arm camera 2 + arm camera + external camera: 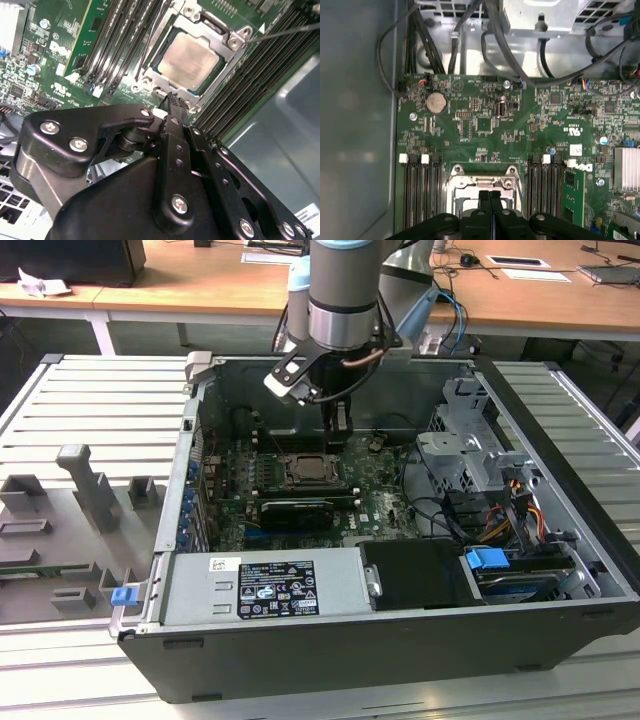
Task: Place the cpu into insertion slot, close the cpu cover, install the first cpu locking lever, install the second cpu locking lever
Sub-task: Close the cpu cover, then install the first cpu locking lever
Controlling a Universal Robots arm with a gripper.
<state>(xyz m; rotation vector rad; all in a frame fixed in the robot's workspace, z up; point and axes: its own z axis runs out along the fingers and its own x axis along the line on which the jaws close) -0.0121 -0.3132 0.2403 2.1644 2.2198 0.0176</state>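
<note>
Second wrist view: the gripper (173, 100) hangs empty, pinched together into one narrow tip, probably for pushing; just beyond it the cpu (187, 59) sits in the insertion slot (200, 94), cpu cover (150, 75) lowered over it.
</note>
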